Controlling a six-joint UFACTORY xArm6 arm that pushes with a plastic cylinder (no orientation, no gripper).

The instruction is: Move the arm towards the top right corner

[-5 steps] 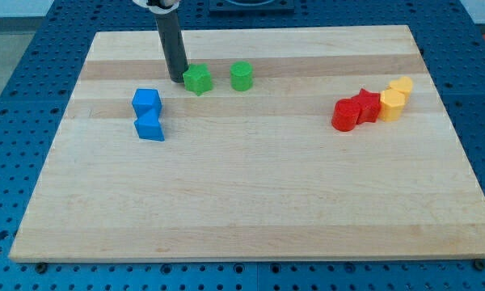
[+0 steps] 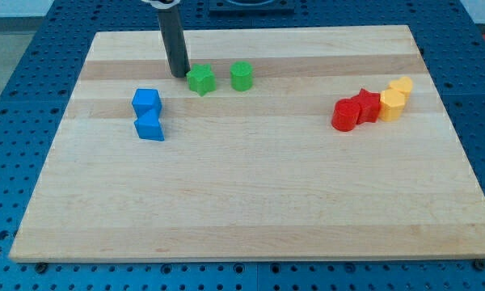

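Note:
My tip [image 2: 179, 75] rests on the wooden board [image 2: 250, 202] near the view's top left, just left of and slightly above a green star-shaped block [image 2: 200, 79], very close to it. A green cylinder-like block [image 2: 241, 75] stands to the right of the star. The board's top right corner [image 2: 410, 28] lies far to the right of my tip.
Two blue blocks [image 2: 148, 113] sit together below and left of my tip. At the view's right, two red blocks [image 2: 356, 109] and two yellow blocks [image 2: 395, 97] form a touching cluster. Blue perforated table surrounds the board.
My tip has shifted slightly toward the view's top and a touch right. The green star block has moved a little to the right. The other blocks have not moved.

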